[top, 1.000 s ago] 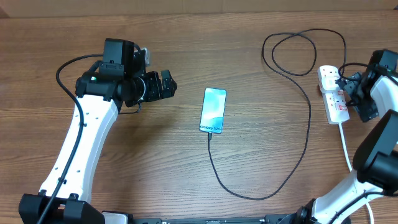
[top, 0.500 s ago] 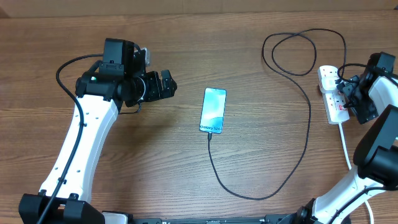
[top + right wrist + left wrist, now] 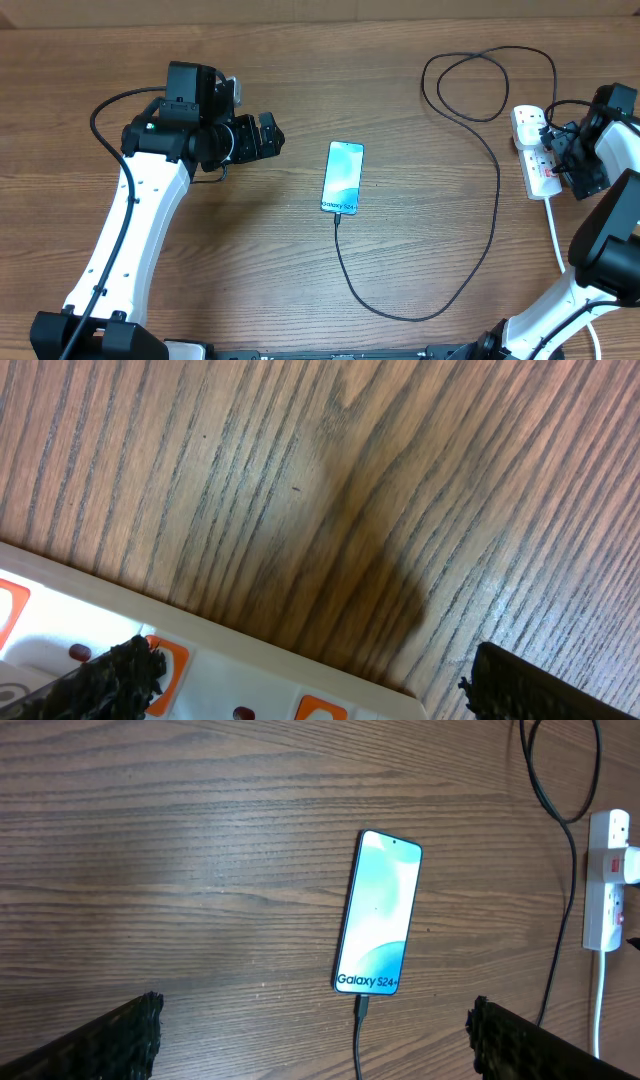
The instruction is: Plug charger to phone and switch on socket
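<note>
Charger (image 3: pixel 498 195) appears plugged into phone (image 3: pixel 342 177), so switching remains: right gripper (image 3: pixel 310 675), open and empty, hovers over socket (image 3: pixel 541 178) and must press a red switch (image 3: pixel 170 665).

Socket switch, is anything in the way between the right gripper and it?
Nothing visible is. The right gripper is open at the edge of the socket, and one of its fingers is already right beside an orange-red switch.

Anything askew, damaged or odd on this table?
Nothing stands out. The slim blue-white smartphone lies flat on the wooden table; the thin black cable is plugged into its labelled end and curls loosely toward the white power strip.
</note>
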Robot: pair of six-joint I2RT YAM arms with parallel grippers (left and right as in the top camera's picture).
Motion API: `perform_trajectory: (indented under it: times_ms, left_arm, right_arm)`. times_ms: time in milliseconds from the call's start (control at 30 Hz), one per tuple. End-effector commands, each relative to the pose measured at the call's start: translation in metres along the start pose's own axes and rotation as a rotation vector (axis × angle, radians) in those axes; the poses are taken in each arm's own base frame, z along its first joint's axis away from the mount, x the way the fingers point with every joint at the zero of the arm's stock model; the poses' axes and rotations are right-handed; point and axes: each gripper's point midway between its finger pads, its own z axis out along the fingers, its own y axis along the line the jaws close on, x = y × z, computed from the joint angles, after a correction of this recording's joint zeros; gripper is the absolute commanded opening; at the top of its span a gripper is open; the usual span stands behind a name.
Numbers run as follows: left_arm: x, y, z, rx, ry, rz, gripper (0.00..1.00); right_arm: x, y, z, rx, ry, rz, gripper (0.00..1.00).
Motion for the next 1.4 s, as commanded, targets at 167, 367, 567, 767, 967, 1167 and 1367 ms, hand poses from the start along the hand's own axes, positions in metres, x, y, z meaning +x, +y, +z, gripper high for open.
perform_trajectory:
  times_ms: [167, 367, 567, 767, 967, 1167, 1367]
  left_arm:
    - [-0.004, 0.0, -0.005, -0.002, -0.02, 0.016, 1.0]
    - [-0.004, 0.0, -0.005, -0.002, -0.02, 0.016, 1.0]
    - [-0.004, 0.0, -0.005, -0.002, -0.02, 0.016, 1.0]
    - [-0.004, 0.0, -0.005, -0.002, -0.02, 0.016, 0.99]
    - [-0.004, 0.0, -0.005, -0.002, -0.02, 0.016, 0.99]
    - [-0.004, 0.0, -0.005, -0.002, -0.02, 0.016, 1.0]
    - [-0.004, 0.0, -0.005, -0.002, -0.02, 0.016, 1.0]
  right_arm:
    - [0.016, 0.002, 0.0, -0.014, 0.066, -0.028, 1.0]
    - [0.021, 0.007, -0.001, -0.047, 0.096, -0.075, 1.0]
    - [0.021, 0.007, -0.001, -0.048, 0.097, -0.075, 1.0]
    - [0.025, 0.009, -0.001, -0.046, 0.103, -0.089, 1.0]
    - [0.027, 0.01, -0.001, -0.047, 0.104, -0.112, 1.0]
    - [0.028, 0.009, -0.001, -0.043, 0.11, -0.113, 1.0]
    - [0.03, 0.009, -0.001, -0.047, 0.117, -0.121, 1.0]
